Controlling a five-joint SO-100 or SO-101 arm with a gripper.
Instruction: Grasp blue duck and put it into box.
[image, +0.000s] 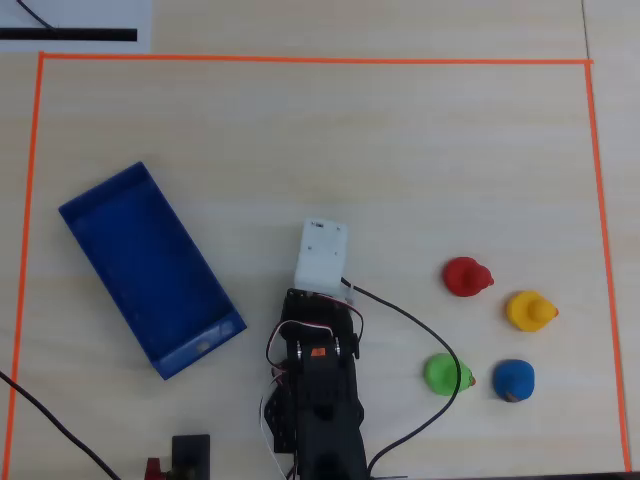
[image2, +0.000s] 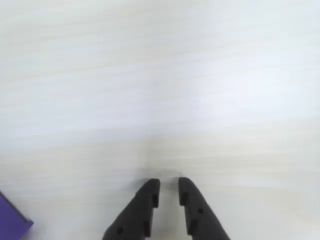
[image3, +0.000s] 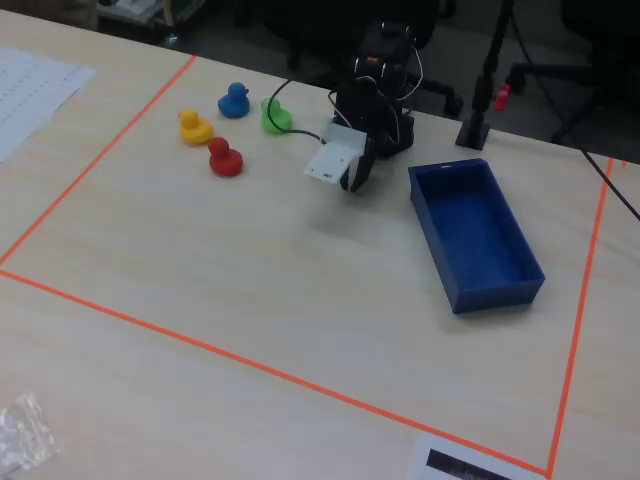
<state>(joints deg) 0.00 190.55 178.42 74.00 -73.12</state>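
Observation:
The blue duck (image: 514, 380) stands on the table at the lower right of the overhead view, beside the green duck (image: 445, 373). In the fixed view the blue duck (image3: 234, 100) is at the far left of the arm. The box (image: 140, 260), a shallow dark blue tray, lies empty at the left; it also shows in the fixed view (image3: 495, 293), and its corner shows in the wrist view (image2: 12, 220). My gripper (image2: 169, 190) hangs over bare table between the box and the ducks, its jaws a narrow gap apart with nothing between them. It is well apart from the blue duck.
A red duck (image: 467, 277) and a yellow duck (image: 530, 311) stand just beyond the green and blue ones. Orange tape (image: 300, 60) frames the work area. A white camera mount (image: 322, 255) covers the gripper from above. Cables (image: 420, 330) run near the green duck.

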